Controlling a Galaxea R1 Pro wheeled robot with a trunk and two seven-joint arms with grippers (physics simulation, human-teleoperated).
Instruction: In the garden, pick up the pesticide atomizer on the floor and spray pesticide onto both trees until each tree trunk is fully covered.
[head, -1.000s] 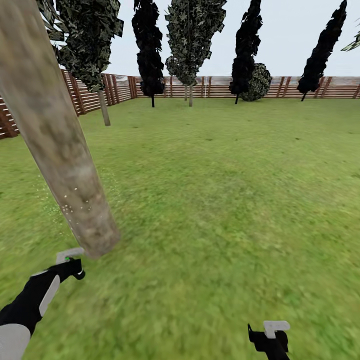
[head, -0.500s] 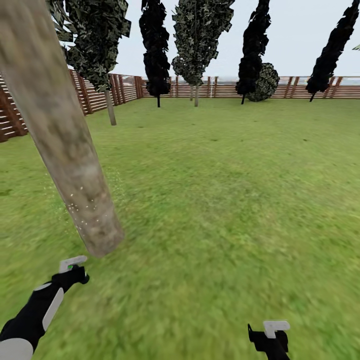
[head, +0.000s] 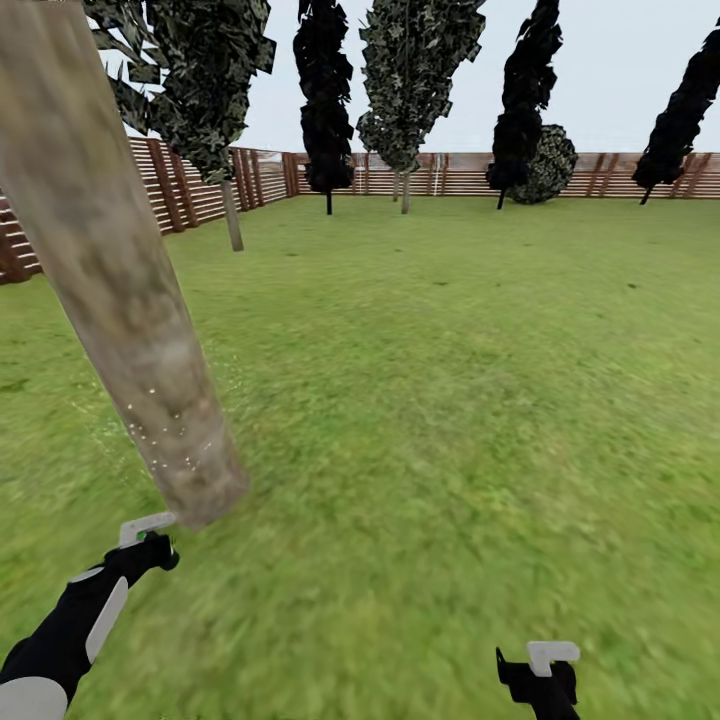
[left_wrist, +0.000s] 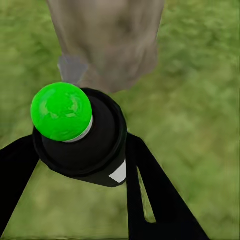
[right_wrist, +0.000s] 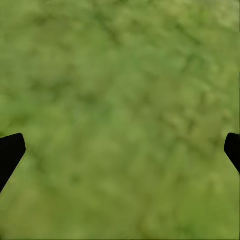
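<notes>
A thick, smooth tree trunk (head: 120, 280), mottled beige and brown, leans across the head view's left side, and its base meets the grass close in front of me. Small white specks dot its lower part. My left gripper (head: 150, 548) is shut on the pesticide atomizer (head: 143, 527), just short of the trunk's base. In the left wrist view the atomizer (left_wrist: 82, 137) shows a dark body with a green cap, between the black fingers (left_wrist: 150, 190). Its grey nozzle points at the trunk (left_wrist: 107, 40). My right gripper (head: 540, 668) hangs open over bare grass (right_wrist: 120, 100).
Open lawn (head: 450, 380) stretches ahead and to the right. A slatted wooden fence (head: 200, 185) bounds the garden at the left and far back. Thin-stemmed dark conifers (head: 325, 110) and leafy trees (head: 410, 90) stand along the fence.
The whole picture has shifted a little to the right, so the camera has moved. My left gripper stays shut on the atomizer by the trunk's base. The right arm has not moved.
</notes>
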